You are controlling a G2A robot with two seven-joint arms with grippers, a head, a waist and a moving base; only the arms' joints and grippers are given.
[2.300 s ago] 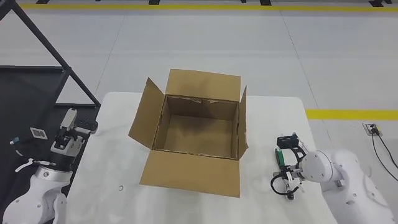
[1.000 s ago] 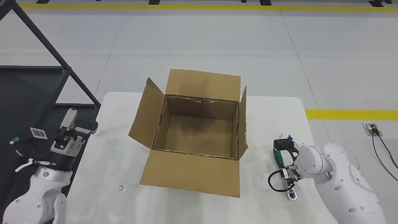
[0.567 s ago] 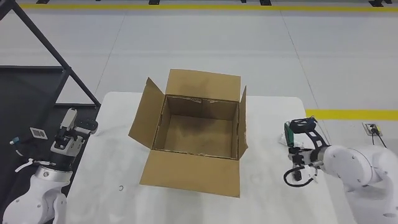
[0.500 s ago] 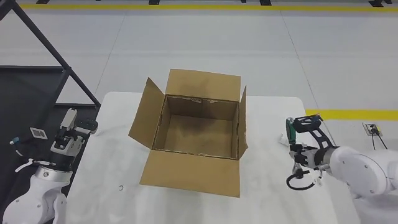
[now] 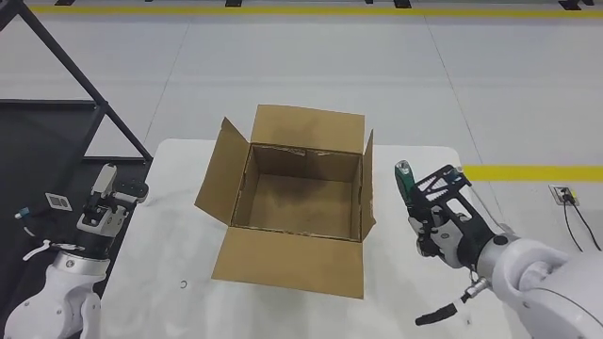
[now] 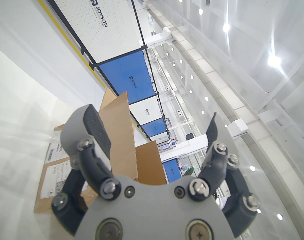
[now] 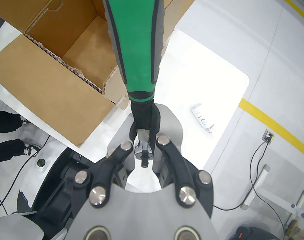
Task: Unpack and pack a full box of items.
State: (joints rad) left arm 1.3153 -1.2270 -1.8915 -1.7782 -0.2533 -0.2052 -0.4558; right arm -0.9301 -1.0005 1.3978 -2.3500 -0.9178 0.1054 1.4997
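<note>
An open cardboard box (image 5: 297, 202) stands mid-table with its flaps spread, and its floor looks bare. My right gripper (image 5: 415, 209) is just right of the box's right flap. It is shut on the dark neck of a green-handled tool (image 5: 404, 179), whose handle points up and toward the box. From the right wrist, the green-handled tool (image 7: 133, 33) hangs over the corner of the box (image 7: 42, 83), held by the right gripper (image 7: 144, 126). My left gripper (image 6: 152, 131) is open with nothing in it at the table's left edge, its arm (image 5: 99, 209) facing the box (image 6: 122, 136).
A small white tube (image 7: 202, 119) lies on the white table (image 5: 179, 245) right of the box, below my right arm. A black frame (image 5: 57, 66) stands off the table's left side. Bare tabletop lies left of and in front of the box.
My right gripper has lifted the green-handled tool off the table at the right and carried it up and left, toward the box's right flap. The left arm has not moved.
</note>
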